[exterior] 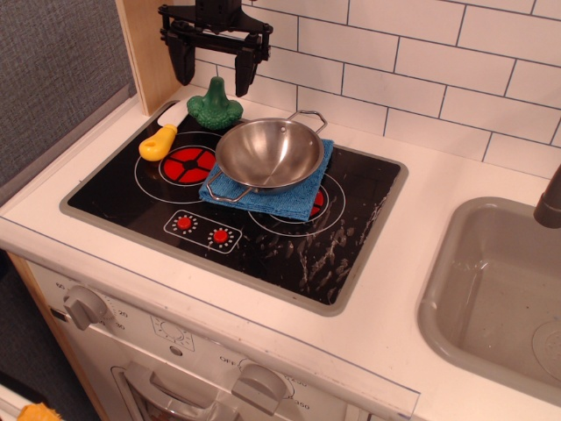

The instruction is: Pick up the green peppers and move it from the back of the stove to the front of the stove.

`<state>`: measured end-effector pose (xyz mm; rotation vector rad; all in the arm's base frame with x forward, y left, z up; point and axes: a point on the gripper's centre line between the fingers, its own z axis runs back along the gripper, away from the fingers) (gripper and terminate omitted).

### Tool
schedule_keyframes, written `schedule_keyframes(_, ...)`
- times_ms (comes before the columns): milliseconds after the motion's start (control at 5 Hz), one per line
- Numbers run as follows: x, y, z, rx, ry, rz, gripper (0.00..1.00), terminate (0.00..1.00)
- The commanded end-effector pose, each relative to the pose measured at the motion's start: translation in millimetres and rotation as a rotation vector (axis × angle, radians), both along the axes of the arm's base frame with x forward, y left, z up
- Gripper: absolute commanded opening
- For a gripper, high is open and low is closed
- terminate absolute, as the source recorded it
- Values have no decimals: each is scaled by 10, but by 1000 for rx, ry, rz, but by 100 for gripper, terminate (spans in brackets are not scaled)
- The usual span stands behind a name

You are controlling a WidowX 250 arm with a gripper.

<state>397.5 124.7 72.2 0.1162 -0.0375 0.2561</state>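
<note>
The green peppers (215,104) stand upright at the back left corner of the black stove (263,237), stem pointing up. My gripper (212,74) hangs open just above and slightly behind the peppers, its two black fingers spread to either side of the stem, holding nothing. The fingertips are a little above the peppers' body and apart from it.
A steel pan (270,155) sits on a blue cloth (289,200) in the middle of the stove. A yellow-handled toy knife (159,140) lies at the left. A wooden panel (151,53) stands behind left. A grey sink (500,298) is at the right.
</note>
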Motion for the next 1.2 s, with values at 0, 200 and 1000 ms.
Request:
schedule_keyframes(0,140,295,54,25,-50,58,100,0)
schedule_keyframes(200,216,371,48,40,-63,62,100,0)
schedule_keyframes(1000,216,225,-36,30,-75,32,0,0)
